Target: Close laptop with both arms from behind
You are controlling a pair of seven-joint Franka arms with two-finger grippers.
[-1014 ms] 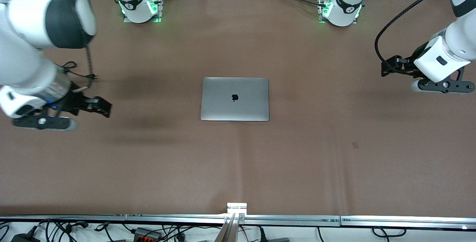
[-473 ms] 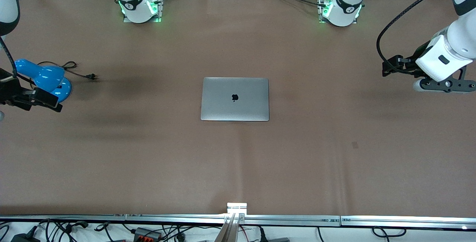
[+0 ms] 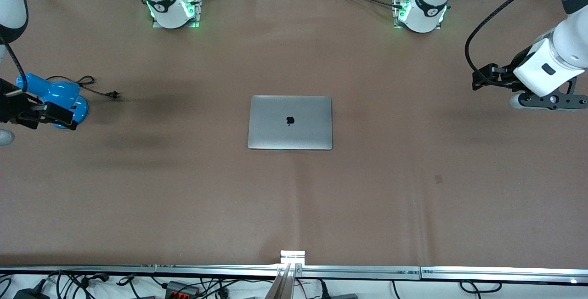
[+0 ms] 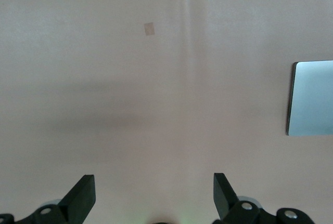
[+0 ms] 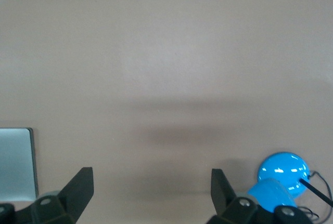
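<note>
Both grippers stand apart-fingered and empty: left gripper (image 3: 478,81) over its table end, right gripper (image 3: 46,115) above the blue lamp (image 3: 59,99). Laptop (image 3: 290,122) lies mid-table, lid flat. Closing appears done; next, presumably, parking.

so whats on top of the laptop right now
Nothing rests on the laptop: its shut lid lies bare, showing only the dark logo. The keyboard under the lid is covered. The left hand and right hand hang open over the table's ends.
</note>
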